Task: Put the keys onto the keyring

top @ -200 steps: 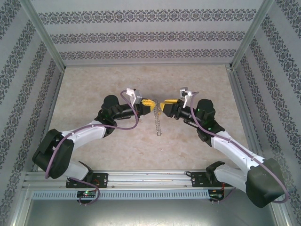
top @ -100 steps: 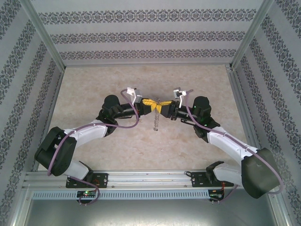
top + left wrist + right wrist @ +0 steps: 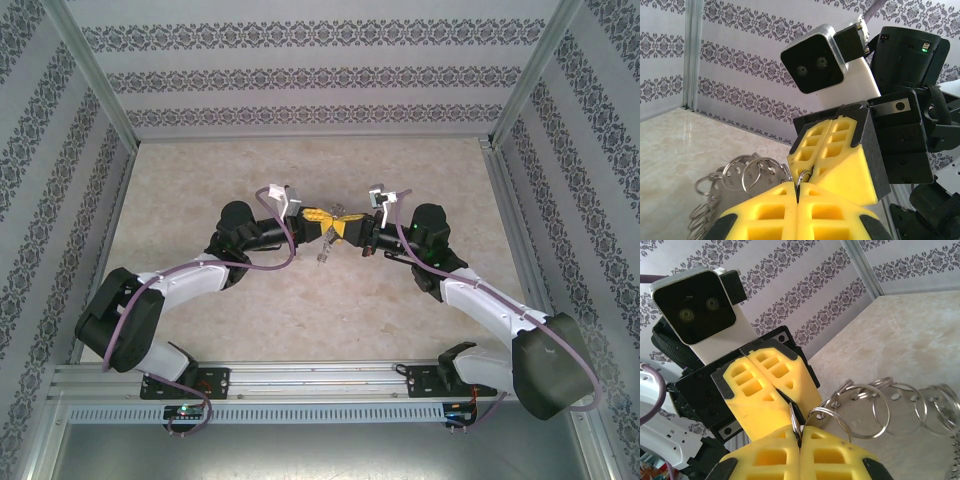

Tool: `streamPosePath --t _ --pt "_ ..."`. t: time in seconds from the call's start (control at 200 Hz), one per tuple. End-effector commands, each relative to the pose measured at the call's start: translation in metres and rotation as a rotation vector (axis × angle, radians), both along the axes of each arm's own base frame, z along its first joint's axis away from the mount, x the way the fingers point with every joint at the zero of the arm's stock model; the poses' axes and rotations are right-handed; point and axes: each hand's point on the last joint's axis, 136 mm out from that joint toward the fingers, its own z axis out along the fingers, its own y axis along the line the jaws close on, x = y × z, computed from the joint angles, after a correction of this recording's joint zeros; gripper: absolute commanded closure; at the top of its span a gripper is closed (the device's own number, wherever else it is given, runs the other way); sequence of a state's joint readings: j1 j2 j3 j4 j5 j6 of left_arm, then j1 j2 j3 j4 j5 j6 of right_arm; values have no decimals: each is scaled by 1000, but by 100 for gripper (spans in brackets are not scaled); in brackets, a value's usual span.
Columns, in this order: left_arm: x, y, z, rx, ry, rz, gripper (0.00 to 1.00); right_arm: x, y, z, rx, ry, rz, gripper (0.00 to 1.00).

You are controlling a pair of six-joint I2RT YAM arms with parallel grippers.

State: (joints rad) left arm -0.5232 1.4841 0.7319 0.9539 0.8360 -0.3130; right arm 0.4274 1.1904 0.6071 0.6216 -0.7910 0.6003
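Marbled table [image 3: 400, 330] is noted below. Left gripper [image 3: 318, 216] and right gripper [image 3: 346, 228] are closed tip to tip, both clamped on the keyring [image 3: 794, 421] above it. Ring-holding is judged in hand; next, a key must be threaded on.

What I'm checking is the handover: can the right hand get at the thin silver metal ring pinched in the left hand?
Probably yes: the right hand meets the left hand tip to tip, shut on that thin silver metal ring; nothing intervenes.

Top view looks down from behind; wrist views face each other closely, sharing the rings [image 3: 735, 172].
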Motion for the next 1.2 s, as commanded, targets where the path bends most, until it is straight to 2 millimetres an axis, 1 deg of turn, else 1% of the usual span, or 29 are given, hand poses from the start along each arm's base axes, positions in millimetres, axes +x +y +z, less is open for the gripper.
streamPosePath --t 0.0,0.145,0.225,0.295,0.37,0.49,0.63,0.784,0.989,1.199 --pt "-3 -2 26 -54 -85 -28 100 0 0 21 29 -64 13 100" --pt "-1 -1 27 -44 -83 -19 100 2 -1 21 14 -67 10 100" --pt "3 3 26 -21 -76 2 84 4 -3 18 -10 -66 10 100" --pt "6 8 27 8 -67 19 75 6 -5 14 -52 -64 13 100" --pt "10 13 25 53 -42 27 69 6 -6 9 -115 -69 25 100" --pt "9 16 21 147 -18 13 62 7 -8 -1 -216 -76 45 100" --pt "5 16 14 259 11 -23 58 10 -8 -3 -286 -98 69 100" --pt "4 18 7 339 35 -50 55 13 -9 -7 -369 -109 99 100" --pt "3 17 1 395 93 -109 54 8 -8 -6 -416 -137 148 100" --pt "1 13 -4 397 156 -188 53 4 -6 -2 -397 -148 183 100"
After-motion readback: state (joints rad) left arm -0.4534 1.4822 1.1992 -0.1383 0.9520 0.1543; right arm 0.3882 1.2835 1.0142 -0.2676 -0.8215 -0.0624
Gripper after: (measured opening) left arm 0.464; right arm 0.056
